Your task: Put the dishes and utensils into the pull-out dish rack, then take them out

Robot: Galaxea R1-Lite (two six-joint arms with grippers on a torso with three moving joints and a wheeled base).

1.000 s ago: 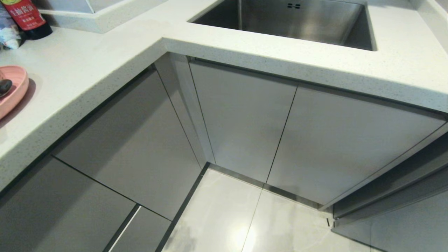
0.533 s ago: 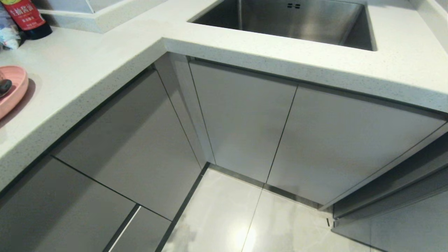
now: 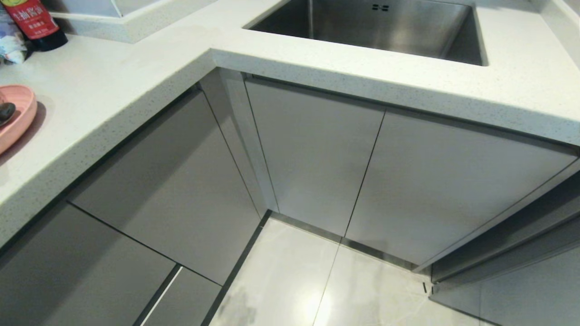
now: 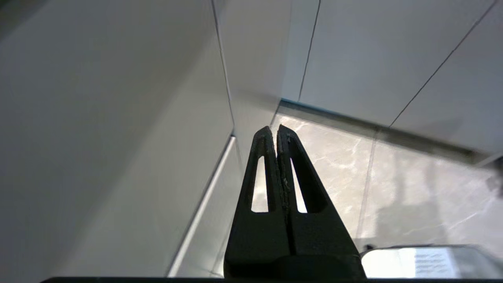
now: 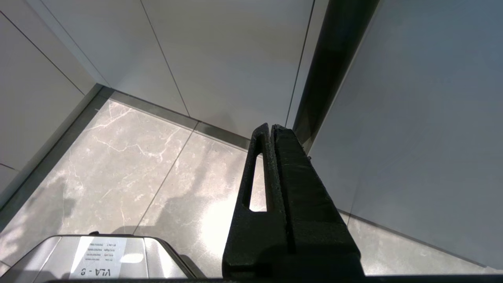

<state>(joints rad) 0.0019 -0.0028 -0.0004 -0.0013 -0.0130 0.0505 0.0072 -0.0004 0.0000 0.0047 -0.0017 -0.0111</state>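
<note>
The pink plate (image 3: 13,117) lies on the white countertop (image 3: 113,104) at the far left edge of the head view, mostly cut off. A dark grey rounded end, apparently the spoon (image 3: 5,111), rests on it. The bowl, the chopsticks and the pull-out dish rack are out of view; only closed pale grey cabinet fronts (image 3: 312,149) show. Neither arm appears in the head view. My left gripper (image 4: 274,131) is shut and empty, hanging above the floor beside the cabinet corner. My right gripper (image 5: 271,129) is shut and empty too, low by the cabinet fronts.
A steel sink (image 3: 376,27) is set in the counter at the back. A sauce bottle (image 3: 36,22) stands at the far left. Pale marble floor tiles (image 3: 317,280) fill the corner between the cabinet runs. A dark gap (image 5: 334,59) runs beside a grey panel on the right.
</note>
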